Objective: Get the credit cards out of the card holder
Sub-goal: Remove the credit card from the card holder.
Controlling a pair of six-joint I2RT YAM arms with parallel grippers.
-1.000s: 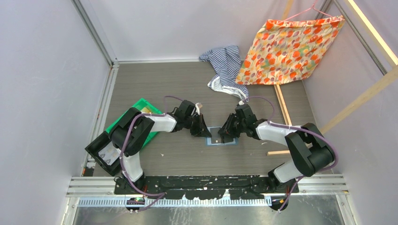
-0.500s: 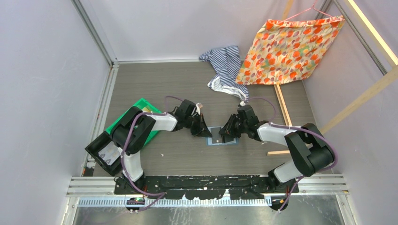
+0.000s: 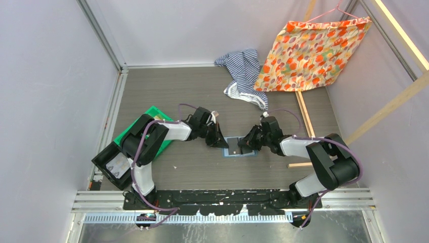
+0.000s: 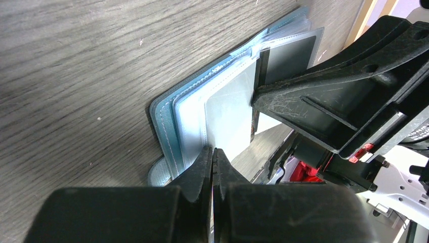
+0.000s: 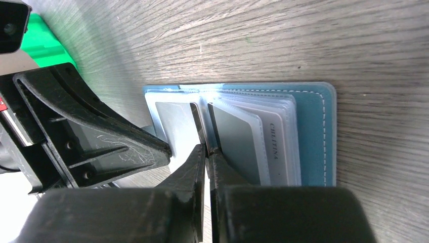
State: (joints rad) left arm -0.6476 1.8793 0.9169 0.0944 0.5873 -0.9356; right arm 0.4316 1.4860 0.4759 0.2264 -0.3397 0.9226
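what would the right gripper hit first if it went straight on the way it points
The right gripper pinches a raised clear plastic sleeve of the slate-blue soft card holder; going on it likely meets the holder's spine.

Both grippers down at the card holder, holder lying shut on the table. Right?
No: the card holder is lying open, clear sleeves fanned, per the right wrist view. The left gripper and right gripper are both down at it on the table.

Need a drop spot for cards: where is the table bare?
Bare: near strip between holder and arm bases; far-left stretch between bin and striped cloth. Crowded: at the holder, where left gripper and right gripper meet; far right, floral cloth and wooden strips.
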